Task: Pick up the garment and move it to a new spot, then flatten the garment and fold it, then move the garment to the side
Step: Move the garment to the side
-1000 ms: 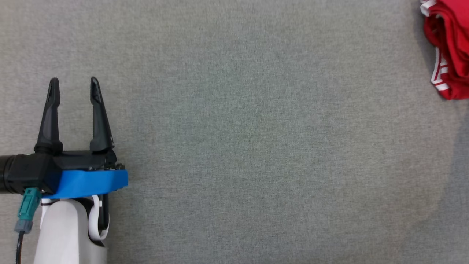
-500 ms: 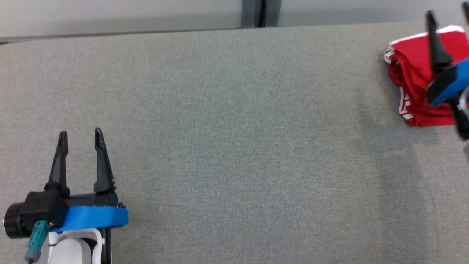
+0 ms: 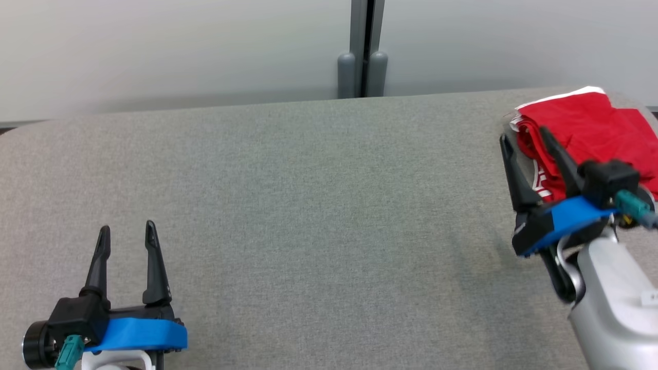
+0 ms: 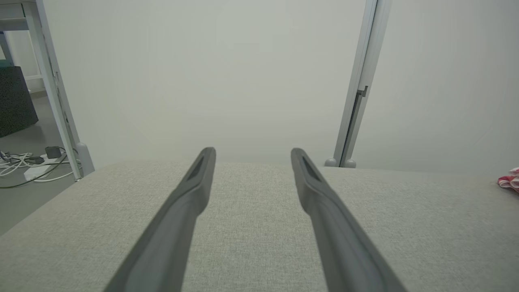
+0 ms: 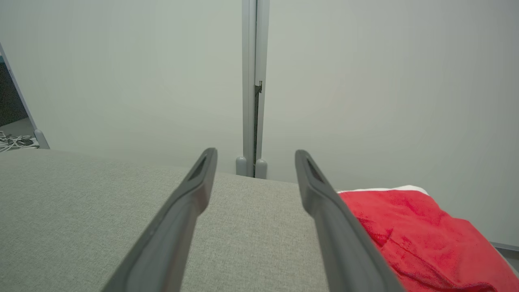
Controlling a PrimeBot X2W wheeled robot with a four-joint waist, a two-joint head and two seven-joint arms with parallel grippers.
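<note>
I have the red garment (image 3: 591, 123) at the far right corner of the grey worktop (image 3: 329, 205), folded in a layered stack. A white trim shows along its left and back edges, and its far side reaches the worktop's back rim.

My right hand (image 3: 524, 135) is spread wide with nothing between the fingers. It sits at the garment's near left edge, fingers pointing away from me and leaning slightly left. On the head camera its right finger crosses the red cloth, while the left finger lies over bare worktop just beside the stack. On the right wrist camera the cloth lies to the right of the right finger and runs back along it. The gap between the two fingers frames only grey fabric and the post (image 5: 249, 81) in the pale wall (image 3: 180, 51) behind. I cannot tell whether that finger touches the cloth or hangs just above it.

My left hand (image 3: 127, 227) is also spread and empty, low at the near left of the worktop and well apart from the garment. On its own camera the garment is just a small red scrap at the far right edge. Some cables (image 4: 24, 162) lie on the floor off to the left.
</note>
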